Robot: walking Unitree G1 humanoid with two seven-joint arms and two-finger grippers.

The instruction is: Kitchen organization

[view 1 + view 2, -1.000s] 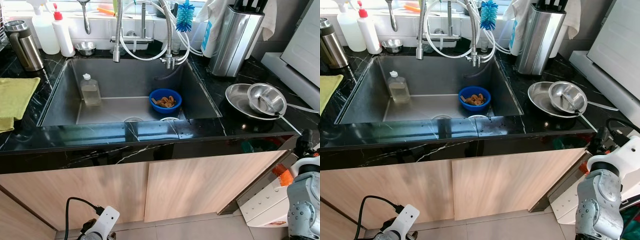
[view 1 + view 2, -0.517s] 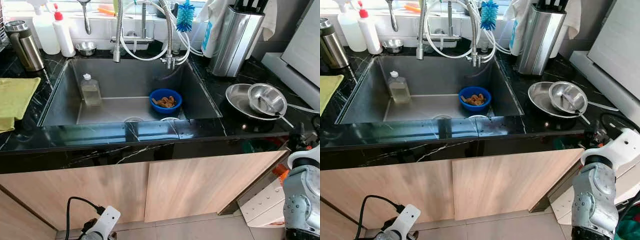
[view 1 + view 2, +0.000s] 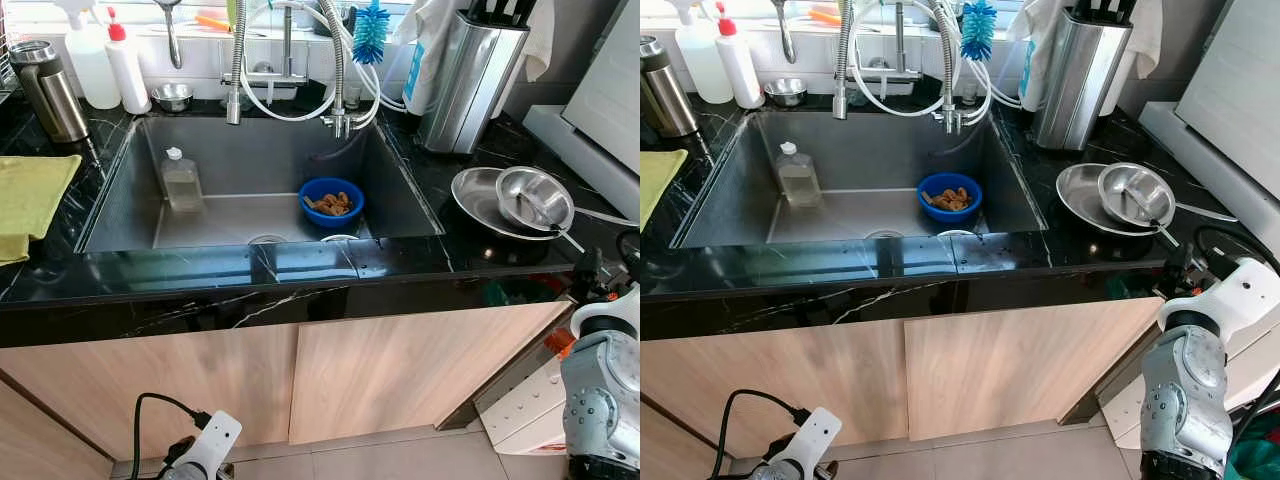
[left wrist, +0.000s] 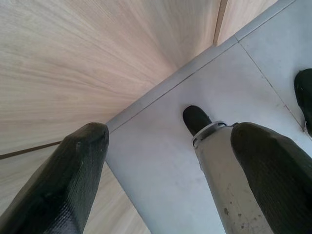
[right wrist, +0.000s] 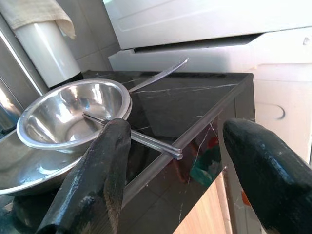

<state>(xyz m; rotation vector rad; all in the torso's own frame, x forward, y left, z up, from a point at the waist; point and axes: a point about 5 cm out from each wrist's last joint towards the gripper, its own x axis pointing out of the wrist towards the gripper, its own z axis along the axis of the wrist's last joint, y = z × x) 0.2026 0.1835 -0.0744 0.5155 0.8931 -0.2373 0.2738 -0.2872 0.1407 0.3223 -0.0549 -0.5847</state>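
The robot stands in front of the sink (image 3: 120, 190), and its right tool (image 5: 175, 161) is up at the corner of the black surface (image 5: 195, 105), with its two black fingers (image 5: 100, 175) spread wide and nothing between them. Right ahead of that tool sits a small shiny bowl (image 5: 73, 114), resting inside a bigger shiny pan (image 5: 29, 170). A thin metal handle (image 5: 141, 139) lies across the bowl and pokes out over the edge of the surface, straight toward the gap between the fingers. It is near them but not touching.

The left tool (image 4: 170, 161) hangs low by the wooden cupboard door (image 4: 83, 63), pointing at the floor. Its fingers are apart and it carries nothing.

My guess is that the robot is at the reaching step, going for the bowl or the thing lying in it. Next it needs to push the right tool forward a little, get the handle or the bowl's rim between the fingers, and then squeeze. The handle is thin and the bowl is slippery, so a slow, straight move looks best.

Farther away from the right tool, down in the sink, a blue bowl (image 3: 331, 203) with brown bits and a small bottle (image 3: 181, 181) wait.
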